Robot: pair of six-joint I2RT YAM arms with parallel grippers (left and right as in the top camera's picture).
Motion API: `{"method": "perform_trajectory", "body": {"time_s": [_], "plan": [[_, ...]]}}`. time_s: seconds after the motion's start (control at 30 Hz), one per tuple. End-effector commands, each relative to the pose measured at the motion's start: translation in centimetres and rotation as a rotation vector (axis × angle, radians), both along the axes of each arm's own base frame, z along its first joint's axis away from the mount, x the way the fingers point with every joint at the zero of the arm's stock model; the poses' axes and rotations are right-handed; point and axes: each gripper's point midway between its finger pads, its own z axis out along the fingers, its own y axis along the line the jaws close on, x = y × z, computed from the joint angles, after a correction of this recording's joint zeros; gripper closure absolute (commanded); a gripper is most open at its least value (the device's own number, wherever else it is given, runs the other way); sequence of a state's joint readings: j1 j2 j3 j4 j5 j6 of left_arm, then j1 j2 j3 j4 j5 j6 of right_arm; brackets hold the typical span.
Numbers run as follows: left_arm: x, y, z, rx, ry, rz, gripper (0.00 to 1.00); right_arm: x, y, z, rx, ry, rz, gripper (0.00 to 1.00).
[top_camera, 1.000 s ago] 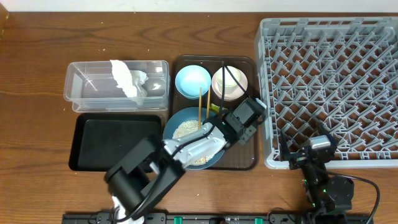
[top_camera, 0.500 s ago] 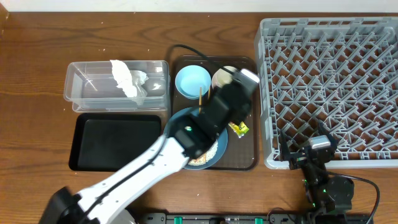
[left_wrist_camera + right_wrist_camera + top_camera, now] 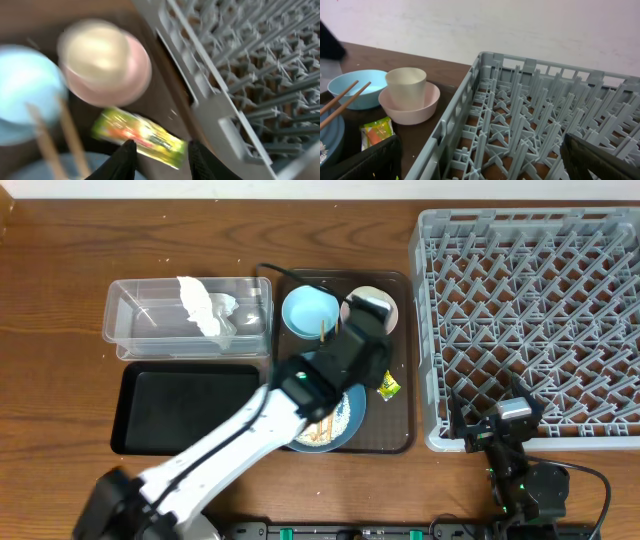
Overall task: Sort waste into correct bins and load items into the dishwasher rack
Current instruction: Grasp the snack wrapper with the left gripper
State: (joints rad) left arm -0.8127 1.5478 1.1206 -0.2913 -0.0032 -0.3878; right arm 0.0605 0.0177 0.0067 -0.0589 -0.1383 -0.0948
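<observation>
The yellow-green wrapper (image 3: pixel 388 387) lies flat on the brown tray, beside the rack (image 3: pixel 540 310). My left gripper (image 3: pixel 161 150) hovers well above it, open; the wrapper's (image 3: pixel 140 137) near end shows between the two dark fingers, ungripped. From overhead the left arm (image 3: pixel 350 355) covers part of the dark blue bowl (image 3: pixel 340 420) holding rice. The chopsticks (image 3: pixel 322 330) lean from it toward the light blue bowl (image 3: pixel 305 310). A white cup (image 3: pixel 372 302) stands in the pink bowl (image 3: pixel 392 315). My right gripper (image 3: pixel 487 418) rests wide open over the rack's front-left corner (image 3: pixel 470 125).
A clear tub (image 3: pixel 130 330) at the back left holds the white napkin (image 3: pixel 205 305). In front of the tub lies a black tray (image 3: pixel 180 405) with nothing in it. The brown serving tray (image 3: pixel 400 435) carries the bowls and wrapper, close against the rack's left wall.
My left gripper has opened from shut, and the left arm has risen over the brown tray and is still moving. The right arm is unchanged.
</observation>
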Motion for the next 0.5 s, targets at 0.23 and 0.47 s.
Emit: {"method": "perform_trajectory", "body": {"time_s": [0.23,0.47], "plan": [[-1.4,-4.5,-6.2,-0.085,0.194,0.121,0.54,0.0,0.1,-0.1,0.011,0.006,0.005,0.01],[-0.4,-4.0,-6.4,-0.05,0.12,0.193,0.48,0.0,0.1,-0.1,0.011,0.006,0.005,0.01]]}}
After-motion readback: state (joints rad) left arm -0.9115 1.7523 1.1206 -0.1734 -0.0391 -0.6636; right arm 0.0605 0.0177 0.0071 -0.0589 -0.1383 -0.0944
